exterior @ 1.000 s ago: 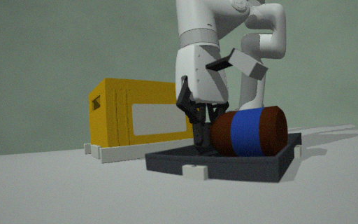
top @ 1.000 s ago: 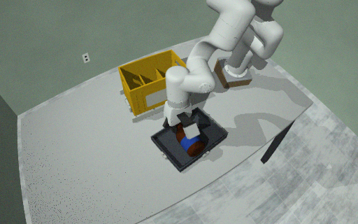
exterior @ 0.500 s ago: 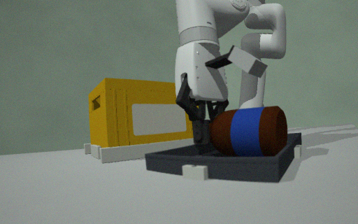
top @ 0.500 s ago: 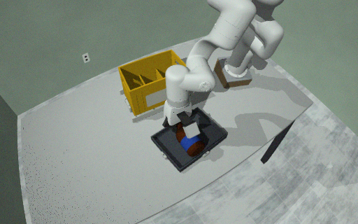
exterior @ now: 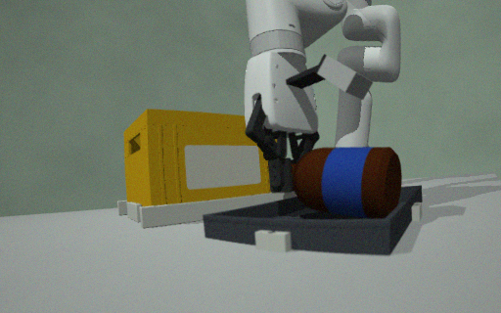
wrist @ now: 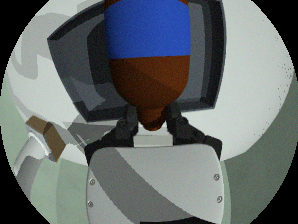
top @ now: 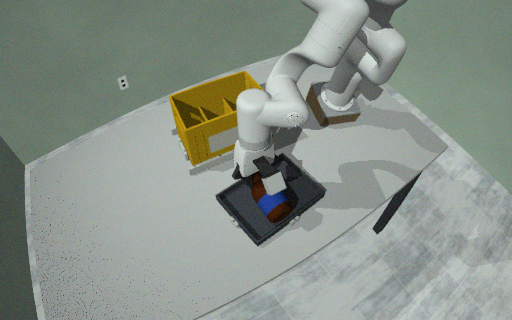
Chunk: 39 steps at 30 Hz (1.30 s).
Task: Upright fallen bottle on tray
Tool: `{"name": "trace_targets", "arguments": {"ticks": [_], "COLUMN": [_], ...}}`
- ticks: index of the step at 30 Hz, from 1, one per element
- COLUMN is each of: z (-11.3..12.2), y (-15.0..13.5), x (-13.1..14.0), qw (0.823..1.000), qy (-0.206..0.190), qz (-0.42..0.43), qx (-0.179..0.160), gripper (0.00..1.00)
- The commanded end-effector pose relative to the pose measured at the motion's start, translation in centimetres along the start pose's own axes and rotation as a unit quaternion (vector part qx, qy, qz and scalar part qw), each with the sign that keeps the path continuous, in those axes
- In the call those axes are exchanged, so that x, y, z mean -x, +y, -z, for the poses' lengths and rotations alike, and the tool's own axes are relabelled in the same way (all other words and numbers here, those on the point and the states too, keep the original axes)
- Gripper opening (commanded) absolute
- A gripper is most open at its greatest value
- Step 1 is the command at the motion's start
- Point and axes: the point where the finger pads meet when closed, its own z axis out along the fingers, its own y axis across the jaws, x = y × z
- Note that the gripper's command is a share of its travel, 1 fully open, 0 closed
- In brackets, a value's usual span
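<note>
A brown bottle with a blue band (exterior: 346,182) lies on its side in the dark grey tray (exterior: 315,222). Its neck end is raised a little and its base rests low near the tray's right rim. My gripper (exterior: 283,168) is shut on the bottle's neck at the left end. In the wrist view the two dark fingers pinch the narrow neck, with the bottle's body (wrist: 147,43) stretching away over the tray (wrist: 200,63). In the top view the bottle (top: 271,199) lies in the tray under my wrist.
A yellow crate (top: 212,115) with inner dividers stands on a white base just behind the tray; it also shows in the exterior view (exterior: 193,158). The arm's brown mount block (top: 332,107) sits at the back right. The table's curved front edge runs close to the tray.
</note>
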Motion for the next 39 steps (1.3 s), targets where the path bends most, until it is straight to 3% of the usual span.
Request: {"name": "trace_targets", "arguments": {"ticks": [1, 39], "z": [0.4, 5.9], "y": [0.2, 0.1], "x": [0.0, 0.0], "qw": [1.000, 1.000], "qy": [0.000, 0.000], "qz": [0.000, 0.000], "qx": [0.002, 0.002], "gripper": [0.00, 0.00]}}
